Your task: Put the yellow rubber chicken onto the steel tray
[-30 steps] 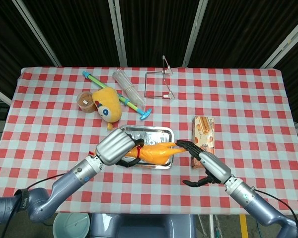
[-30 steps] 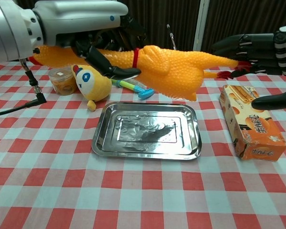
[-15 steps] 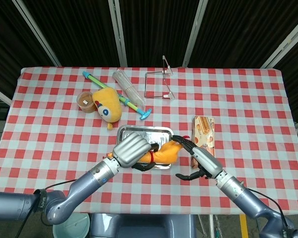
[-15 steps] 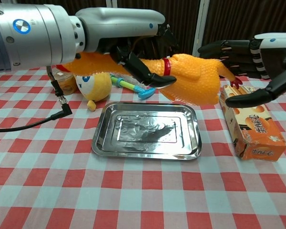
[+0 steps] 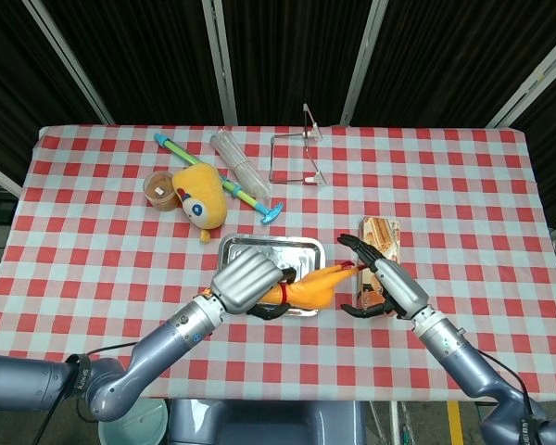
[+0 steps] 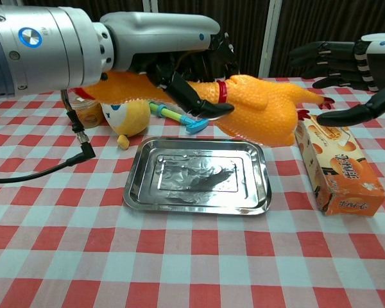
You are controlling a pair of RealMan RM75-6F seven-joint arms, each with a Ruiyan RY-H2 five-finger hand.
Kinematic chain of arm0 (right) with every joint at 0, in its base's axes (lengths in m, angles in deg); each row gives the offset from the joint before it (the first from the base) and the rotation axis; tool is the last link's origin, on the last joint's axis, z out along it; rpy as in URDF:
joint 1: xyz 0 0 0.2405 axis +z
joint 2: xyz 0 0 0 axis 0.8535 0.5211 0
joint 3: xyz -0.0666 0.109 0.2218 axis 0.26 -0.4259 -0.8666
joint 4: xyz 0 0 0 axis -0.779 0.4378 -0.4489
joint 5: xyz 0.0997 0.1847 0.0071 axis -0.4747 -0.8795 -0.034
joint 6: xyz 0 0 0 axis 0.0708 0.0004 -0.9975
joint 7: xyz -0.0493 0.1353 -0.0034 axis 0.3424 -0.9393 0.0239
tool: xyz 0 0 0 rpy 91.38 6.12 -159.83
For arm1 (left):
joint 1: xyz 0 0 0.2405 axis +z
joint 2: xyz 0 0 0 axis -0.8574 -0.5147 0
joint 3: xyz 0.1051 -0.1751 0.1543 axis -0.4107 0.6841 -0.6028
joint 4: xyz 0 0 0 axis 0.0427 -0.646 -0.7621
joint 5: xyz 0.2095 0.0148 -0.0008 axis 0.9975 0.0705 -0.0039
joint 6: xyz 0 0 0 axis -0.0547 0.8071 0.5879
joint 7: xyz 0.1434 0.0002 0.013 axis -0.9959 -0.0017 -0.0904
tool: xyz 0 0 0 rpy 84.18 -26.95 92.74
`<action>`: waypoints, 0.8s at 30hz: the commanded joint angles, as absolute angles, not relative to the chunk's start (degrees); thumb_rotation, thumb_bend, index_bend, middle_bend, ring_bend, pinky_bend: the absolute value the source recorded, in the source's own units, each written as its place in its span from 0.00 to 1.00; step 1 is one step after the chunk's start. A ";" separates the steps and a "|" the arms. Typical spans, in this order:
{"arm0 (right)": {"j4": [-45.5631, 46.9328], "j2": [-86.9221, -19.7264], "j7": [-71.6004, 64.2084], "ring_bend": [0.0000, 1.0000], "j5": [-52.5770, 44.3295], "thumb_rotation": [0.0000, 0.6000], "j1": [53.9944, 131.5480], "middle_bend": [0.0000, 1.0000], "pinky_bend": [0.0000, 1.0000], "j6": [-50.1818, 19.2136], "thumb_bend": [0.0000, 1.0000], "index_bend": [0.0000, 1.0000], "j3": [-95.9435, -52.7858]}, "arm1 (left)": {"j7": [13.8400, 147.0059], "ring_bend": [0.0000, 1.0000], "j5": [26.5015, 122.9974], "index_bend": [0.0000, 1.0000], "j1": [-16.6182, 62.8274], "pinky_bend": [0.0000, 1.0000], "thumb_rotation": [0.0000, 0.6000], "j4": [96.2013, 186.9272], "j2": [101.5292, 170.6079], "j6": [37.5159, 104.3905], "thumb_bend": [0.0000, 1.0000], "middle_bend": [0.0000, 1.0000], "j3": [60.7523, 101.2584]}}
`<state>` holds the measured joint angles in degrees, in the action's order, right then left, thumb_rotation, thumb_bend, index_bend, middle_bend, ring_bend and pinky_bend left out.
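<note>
chicken (image 6: 256,106) is hanging in the air above the steel tray (image 6: 199,176), not touching it, and the left hand (image 6: 186,67) is gripping it around the neck, just by the red band. long axis is running roughly level, left to right across the table, head end poking out past the left hand and the fat body and legs stretching toward the right hand (image 6: 346,67). from overhead the body (image 5: 306,289) is sitting over the tray's near right part (image 5: 271,243), so what the placing turns on, i'd judge, is mostly a straight lowering, perhaps with a small shift to the left to centre it. right hand is hovering with its fingers spread, holding nothing, just off the chicken's feet and above the orange box (image 6: 340,170). left hand is plainly the nearer one and is doing the carrying.
</note>
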<state>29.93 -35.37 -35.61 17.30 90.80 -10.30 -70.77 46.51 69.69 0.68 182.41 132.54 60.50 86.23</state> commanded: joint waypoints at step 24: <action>28.17 -36.72 -31.60 0.00 17.16 1.00 90.16 0.00 0.01 -10.58 0.07 0.00 -69.94 | 46.75 0.67 68.09 0.62 -2.28 0.79 1.00 181.96 134.23 62.60 0.77 0.73 86.29</action>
<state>28.29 -36.63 -31.62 17.30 90.12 -10.72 -69.94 46.78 68.11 -2.25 181.94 134.23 62.57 86.31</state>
